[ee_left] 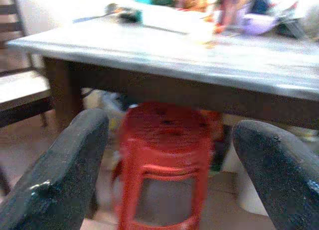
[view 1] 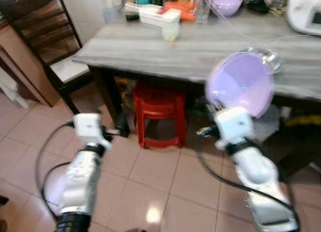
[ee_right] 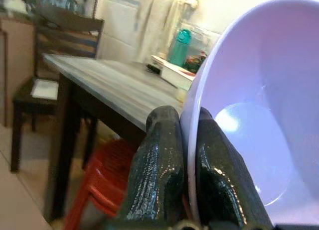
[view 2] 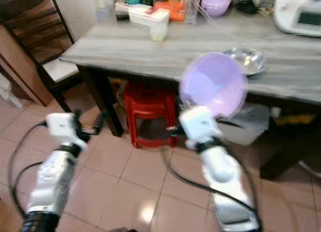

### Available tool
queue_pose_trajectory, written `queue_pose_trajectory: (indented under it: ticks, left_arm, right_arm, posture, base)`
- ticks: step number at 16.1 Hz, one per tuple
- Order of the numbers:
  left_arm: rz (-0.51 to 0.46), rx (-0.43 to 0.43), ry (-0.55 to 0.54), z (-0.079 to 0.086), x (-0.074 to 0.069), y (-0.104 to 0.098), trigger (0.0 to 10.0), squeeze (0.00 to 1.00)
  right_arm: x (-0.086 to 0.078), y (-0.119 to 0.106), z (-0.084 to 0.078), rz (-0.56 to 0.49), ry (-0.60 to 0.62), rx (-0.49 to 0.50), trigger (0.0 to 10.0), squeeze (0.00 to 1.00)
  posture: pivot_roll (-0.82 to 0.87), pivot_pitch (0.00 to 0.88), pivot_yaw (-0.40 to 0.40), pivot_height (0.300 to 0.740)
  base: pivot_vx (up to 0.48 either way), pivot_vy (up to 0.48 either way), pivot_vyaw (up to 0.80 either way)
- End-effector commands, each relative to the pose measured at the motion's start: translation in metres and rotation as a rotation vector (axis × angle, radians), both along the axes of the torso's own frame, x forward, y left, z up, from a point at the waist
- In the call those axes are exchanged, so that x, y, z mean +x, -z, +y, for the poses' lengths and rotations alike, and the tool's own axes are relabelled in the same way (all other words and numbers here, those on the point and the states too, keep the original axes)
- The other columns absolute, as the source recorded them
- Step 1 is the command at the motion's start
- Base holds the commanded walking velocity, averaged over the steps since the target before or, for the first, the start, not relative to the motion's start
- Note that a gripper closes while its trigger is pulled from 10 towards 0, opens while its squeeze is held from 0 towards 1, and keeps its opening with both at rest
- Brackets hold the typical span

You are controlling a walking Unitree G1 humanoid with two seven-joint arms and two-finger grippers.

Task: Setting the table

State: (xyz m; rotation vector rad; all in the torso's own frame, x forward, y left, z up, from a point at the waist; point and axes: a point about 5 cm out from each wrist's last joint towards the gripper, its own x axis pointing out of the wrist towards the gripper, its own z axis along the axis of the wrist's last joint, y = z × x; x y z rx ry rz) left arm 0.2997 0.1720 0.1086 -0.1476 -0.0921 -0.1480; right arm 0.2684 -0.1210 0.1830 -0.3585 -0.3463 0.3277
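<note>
The right hand [ee_right: 185,155] was clamped on the rim of a tilted lavender bowl [view 2: 213,85] held before the desk [view 1: 210,51] edge, near a steel bowl [view 2: 245,60], so collision or rim slippage was possible, while the left hand [ee_left: 164,155] hung open and empty.

A pale lilac bowl [view 1: 241,84], a grey wood-grain table [view 1: 200,48] on dark legs, a red stool [view 1: 159,111], pinkish-tan floor tiles [view 1: 160,177], a dark brown chair [view 1: 47,36].
</note>
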Motion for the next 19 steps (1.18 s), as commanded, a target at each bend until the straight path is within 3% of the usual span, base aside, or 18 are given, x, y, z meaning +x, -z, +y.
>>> queue_pose_trajectory:
  ticks: [1, 5, 10, 13, 19]
  left_arm:
    - [-0.012, -0.002, 0.026, -0.0062, 0.0011, -0.0034, 10.0, 0.0]
    - [-0.012, -0.004, 0.03, -0.0072, 0.001, -0.0036, 10.0, 0.0]
    - [-0.012, -0.007, 0.035, -0.0077, 0.001, -0.0038, 10.0, 0.0]
    - [-0.01, -0.007, 0.039, -0.0083, 0.0012, -0.0038, 10.0, 0.0]
    - [-0.012, -0.013, 0.04, -0.0099, 0.0012, -0.0041, 10.0, 0.0]
  right_arm:
    - [-0.0006, -0.0028, -0.0079, -0.01, 0.031, -0.003, 10.0, 0.0]
    - [0.0009, -0.0033, -0.0081, -0.011, 0.029, 0.003, 10.0, 0.0]
    - [0.0015, -0.0035, -0.0069, -0.01, 0.028, 0.007, 10.0, 0.0]
    - [0.0021, -0.0033, -0.0067, -0.007, 0.03, 0.009, 10.0, 0.0]
    - [0.0027, -0.0034, -0.0057, -0.009, 0.022, 0.006, 10.0, 0.0]
  posture:
    - [-0.12, 0.122, 0.092, 0.74]
    - [-0.11, 0.122, 0.091, 0.74]
    - [-0.11, 0.124, 0.094, 0.74]
    - [-0.11, 0.126, 0.094, 0.74]
    - [-0.11, 0.125, 0.093, 0.74]
  base:
    - [0.405, 0.0, 0.0]
    - [0.405, 0.0, -0.58]
    - [0.405, 0.0, 0.0]
    - [0.407, 0.0, -0.73]
    - [0.406, 0.0, 0.0]
